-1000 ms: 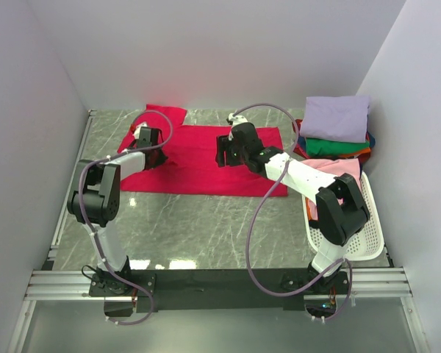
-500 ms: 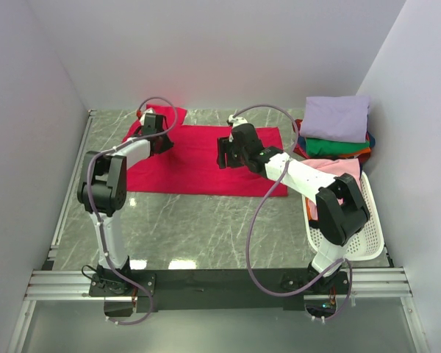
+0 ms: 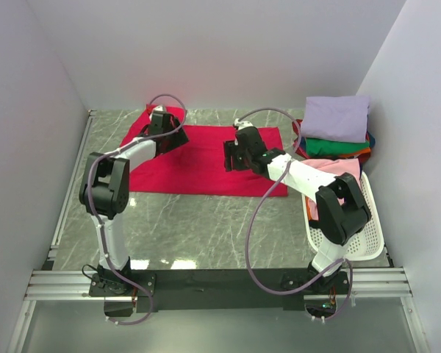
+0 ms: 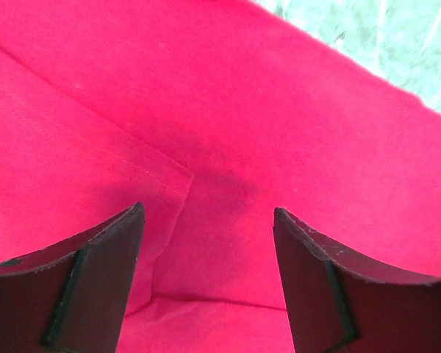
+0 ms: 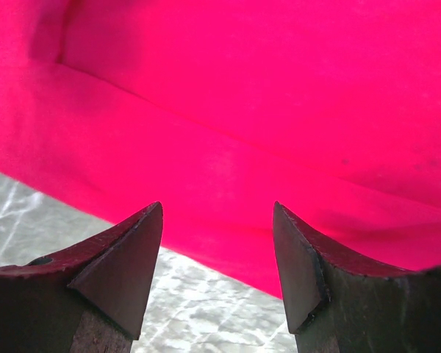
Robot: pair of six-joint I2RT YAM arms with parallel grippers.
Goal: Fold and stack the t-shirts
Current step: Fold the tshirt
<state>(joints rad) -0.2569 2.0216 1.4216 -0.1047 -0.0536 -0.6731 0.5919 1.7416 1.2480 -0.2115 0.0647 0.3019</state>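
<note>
A large crimson-red t-shirt (image 3: 206, 165) lies spread flat across the back of the marble table. My left gripper (image 3: 169, 132) hovers over its back-left part, near the sleeve. In the left wrist view the left gripper (image 4: 207, 209) is open, with only red cloth (image 4: 228, 110) and a fold line below it. My right gripper (image 3: 231, 156) hangs over the shirt's right half. In the right wrist view it (image 5: 217, 206) is open and empty above the red shirt's edge (image 5: 228, 184). Folded t-shirts are stacked at the back right, a lavender one (image 3: 334, 118) on top and a green one (image 3: 336, 145) under it.
A white perforated basket (image 3: 356, 235) stands at the right edge with a pink shirt (image 3: 331, 168) in it. White walls close in the back and both sides. Bare marble table (image 3: 198, 224) stretches between the red shirt and the arm bases.
The left gripper went from shut to open, letting go of the red cloth, and moved back and to the right over the shirt's sleeve area. The right gripper shifted slightly right.
</note>
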